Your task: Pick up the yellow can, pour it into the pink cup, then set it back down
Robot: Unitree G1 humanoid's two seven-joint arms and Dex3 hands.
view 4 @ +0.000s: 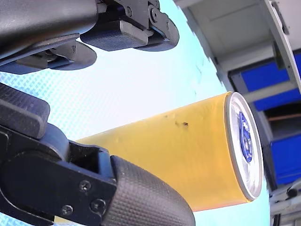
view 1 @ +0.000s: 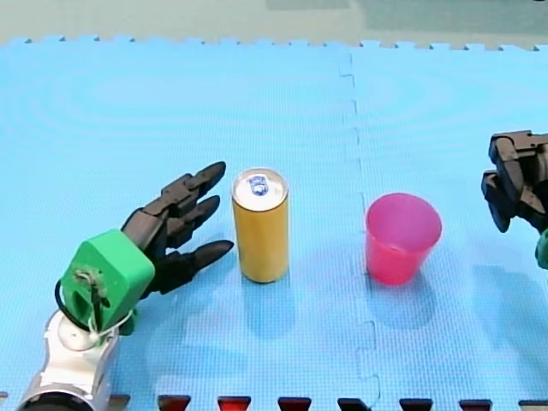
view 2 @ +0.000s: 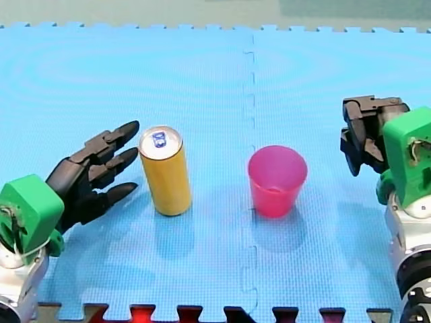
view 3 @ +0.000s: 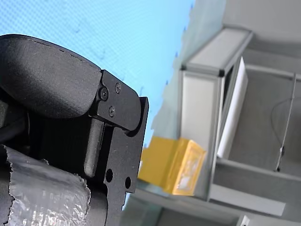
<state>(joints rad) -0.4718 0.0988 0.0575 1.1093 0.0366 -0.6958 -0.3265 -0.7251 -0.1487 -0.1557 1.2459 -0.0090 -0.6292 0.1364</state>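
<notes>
**Yellow can upright on the mat, left hand right alongside**

Here we are over the blue foam mat (view 1: 128,111), and the yellow can (view 1: 261,231) stands upright just left of centre in the head views, silver top with its blue tab facing up. To its right, with a clear gap between them, sits the pink cup (view 1: 401,240), upright too, mouth open to the camera.

Coming in from the lower left, the left hand (view 1: 175,227) is stretched out towards the can, fingers uncurled and gripping nothing. Its black fingertips (view 1: 214,175) reach right up beside the can's left wall, and whether they touch it is too close to call. The second wrist view puts that same can between the dark fingers, one above it and one below.

Over at the right edge of the frame, well apart from the cup, the right hand (view 2: 367,134) is up off the mat, fingers folded in on themselves around nothing.

The first wrist view catches a yellow box (view 3: 171,165) beside a grey metal frame (view 3: 202,117), past the mat's edge.
</notes>
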